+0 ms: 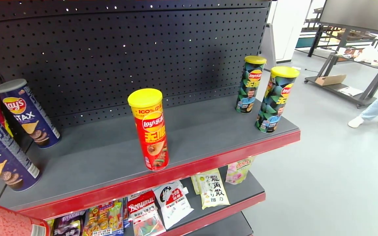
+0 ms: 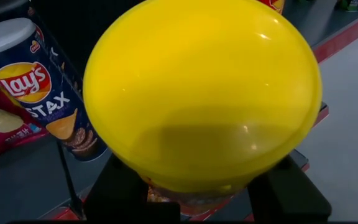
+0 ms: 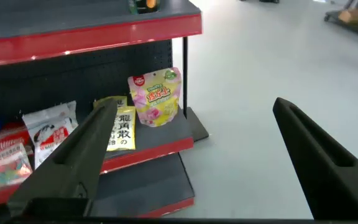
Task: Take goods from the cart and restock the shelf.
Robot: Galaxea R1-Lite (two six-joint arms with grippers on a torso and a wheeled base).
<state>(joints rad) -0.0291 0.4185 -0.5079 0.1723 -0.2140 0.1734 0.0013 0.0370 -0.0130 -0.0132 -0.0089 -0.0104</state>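
Note:
My left gripper (image 2: 207, 202) is shut on a chip can with a yellow lid (image 2: 204, 87), its dark fingers (image 2: 129, 196) on either side of the can's body. A red can (image 1: 8, 223) pokes in at the head view's lower left corner, below the shelf's front edge. On the grey shelf (image 1: 208, 131) a red can with a yellow lid (image 1: 150, 129) stands upright near the front. Two dark blue cans (image 1: 28, 113) (image 1: 2, 154) stand at the left and two green-black cans (image 1: 250, 84) (image 1: 276, 99) at the right end. My right gripper (image 3: 197, 155) hangs open, holding nothing, low before the lower shelf.
The shelf has a red front lip (image 1: 176, 173) and a black pegboard back (image 1: 126, 49). Snack bags (image 1: 172, 203) lie on the lower shelf (image 3: 148, 149), among them a pink-green bag (image 3: 156, 96). Open grey floor (image 1: 323, 170) lies to the right, with a black rack (image 1: 349, 82) farther off.

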